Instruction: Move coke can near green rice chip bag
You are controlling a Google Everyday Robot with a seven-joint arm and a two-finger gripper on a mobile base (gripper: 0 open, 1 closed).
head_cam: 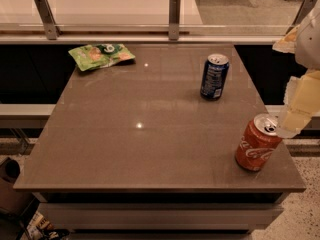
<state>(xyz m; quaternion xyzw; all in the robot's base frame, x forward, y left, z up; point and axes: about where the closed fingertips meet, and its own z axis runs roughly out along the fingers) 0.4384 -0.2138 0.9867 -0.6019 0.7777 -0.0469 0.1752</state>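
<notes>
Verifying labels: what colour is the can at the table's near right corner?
Red-orange coke can, white script, silver top; camera view. Pale tool beside its top.

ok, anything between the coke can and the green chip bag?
Nothing visible. The hand is at the coke can, front right; bare table runs from it to the green rice chip bag, far left. The blue can stands behind that line.

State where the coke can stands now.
In the camera view the coke can stands at the near right corner of the table, in front of the dark blue can, with the hand just above and right of its top.
</notes>
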